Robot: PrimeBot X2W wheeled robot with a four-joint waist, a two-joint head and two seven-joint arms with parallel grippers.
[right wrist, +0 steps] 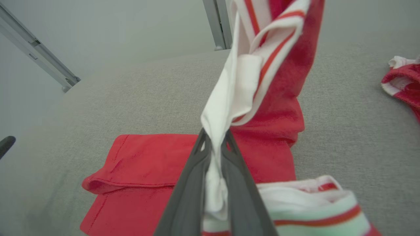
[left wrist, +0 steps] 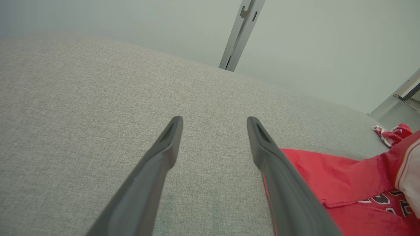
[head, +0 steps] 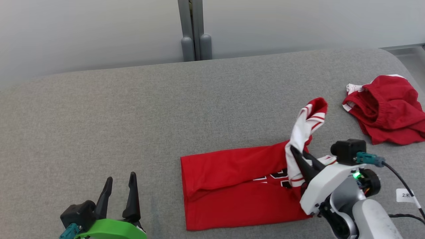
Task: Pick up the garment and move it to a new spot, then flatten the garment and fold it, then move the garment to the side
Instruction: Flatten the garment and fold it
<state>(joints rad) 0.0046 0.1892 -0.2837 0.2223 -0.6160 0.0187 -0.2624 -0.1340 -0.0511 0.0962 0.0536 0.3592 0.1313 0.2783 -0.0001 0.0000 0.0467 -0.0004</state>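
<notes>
The garment is a red jersey with white striped trim, lying partly folded on the grey surface at the lower middle. My right gripper is shut on its white trim and holds that end lifted above the rest of the jersey. The lifted strap stands up and droops at its top. My left gripper rests open at the lower left, well to the left of the jersey, with nothing between its fingers. The left wrist view catches the jersey's edge at the right.
A second red garment lies crumpled at the far right of the grey cushioned surface. A pale wall with a grey post stands behind. A black cable and a white tag hang near my right wrist.
</notes>
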